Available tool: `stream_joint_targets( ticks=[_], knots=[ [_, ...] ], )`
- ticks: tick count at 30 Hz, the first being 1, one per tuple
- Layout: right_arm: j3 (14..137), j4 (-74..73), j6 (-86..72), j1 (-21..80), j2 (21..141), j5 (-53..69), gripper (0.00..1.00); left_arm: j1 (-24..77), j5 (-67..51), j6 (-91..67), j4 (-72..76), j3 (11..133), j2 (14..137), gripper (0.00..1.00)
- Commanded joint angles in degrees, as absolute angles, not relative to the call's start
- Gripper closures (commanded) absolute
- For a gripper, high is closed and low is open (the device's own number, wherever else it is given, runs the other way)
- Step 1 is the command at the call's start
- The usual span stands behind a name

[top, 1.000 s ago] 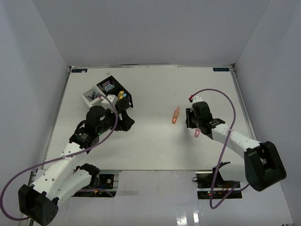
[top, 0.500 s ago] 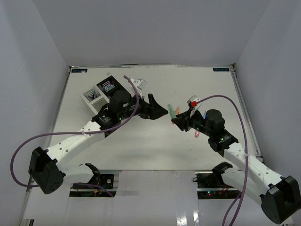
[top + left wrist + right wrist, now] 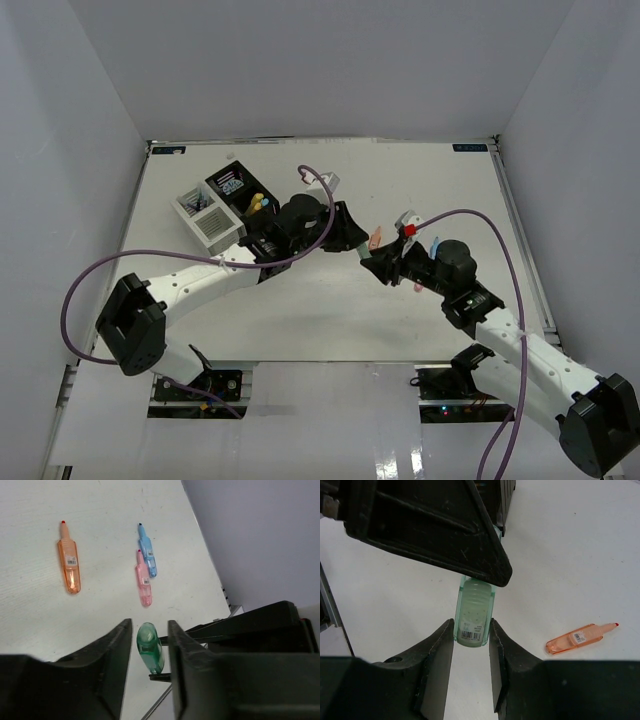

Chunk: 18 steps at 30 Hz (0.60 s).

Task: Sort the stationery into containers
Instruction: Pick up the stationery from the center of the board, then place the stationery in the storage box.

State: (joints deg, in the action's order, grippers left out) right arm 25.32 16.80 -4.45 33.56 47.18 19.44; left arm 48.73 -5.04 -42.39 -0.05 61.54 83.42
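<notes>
A green highlighter [image 3: 367, 250] hangs above the table's middle, between both arms. My right gripper [image 3: 379, 263] is shut on its flat barcoded end [image 3: 474, 617]. My left gripper [image 3: 356, 240] straddles the other end, its jaws standing close on either side of the green highlighter [image 3: 150, 654] with a thin gap at each. On the table lie an orange highlighter [image 3: 69, 565], a pink highlighter [image 3: 144, 580] and a blue highlighter [image 3: 147, 556]. The containers stand at the back left: a black compartment [image 3: 238, 188] and a white compartment [image 3: 205, 218].
A yellow highlighter [image 3: 258, 203] sticks up from the black compartment. The orange highlighter [image 3: 376, 238] lies just behind the meeting grippers, the pink highlighter [image 3: 418, 283] and blue highlighter [image 3: 437, 243] beside the right arm. Grey walls enclose the table on three sides.
The left arm swung from the containers to the table's middle. The right arm lifted the green highlighter toward it. The left jaws have narrowed around that highlighter.
</notes>
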Motion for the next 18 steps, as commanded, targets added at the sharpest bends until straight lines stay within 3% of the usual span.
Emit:
stream_joint_targets(
  ticks=[1, 3, 6, 8, 9, 11, 18],
  knots=[
    [24.96, 20.65, -3.87, 34.01, 46.14, 18.72, 0.90, 49.83, -2.99, -42.28, 0.26, 64.51, 82.79, 0.59],
    [24.35, 21.27, -3.87, 33.93, 45.88, 18.46, 0.87, 50.10, -2.90, -42.10, 0.26, 64.69, 82.97, 0.82],
    [23.29, 22.24, -4.13, 34.01, 45.35, 17.58, 0.72, 50.27, -3.34, -42.01, 0.35, 64.86, 82.97, 0.96],
    [23.38, 21.71, -4.13, 33.93, 45.26, 17.05, 0.59, 50.27, -3.25, -41.84, 0.35, 64.69, 82.88, 0.99],
    [23.38, 21.36, -4.04, 34.01, 45.09, 16.27, 0.46, 50.19, -2.99, -41.49, 0.26, 64.60, 82.53, 1.00],
    [23.55, 19.96, -4.04, 33.93, 44.56, 15.12, 0.30, 50.19, -1.50, -40.87, -0.95, 64.07, 81.83, 1.00],
    [22.06, 14.33, -5.62, 34.01, 40.26, 6.00, 0.02, 46.51, 20.09, -32.44, -11.41, 63.72, 74.89, 1.00]
  ],
)
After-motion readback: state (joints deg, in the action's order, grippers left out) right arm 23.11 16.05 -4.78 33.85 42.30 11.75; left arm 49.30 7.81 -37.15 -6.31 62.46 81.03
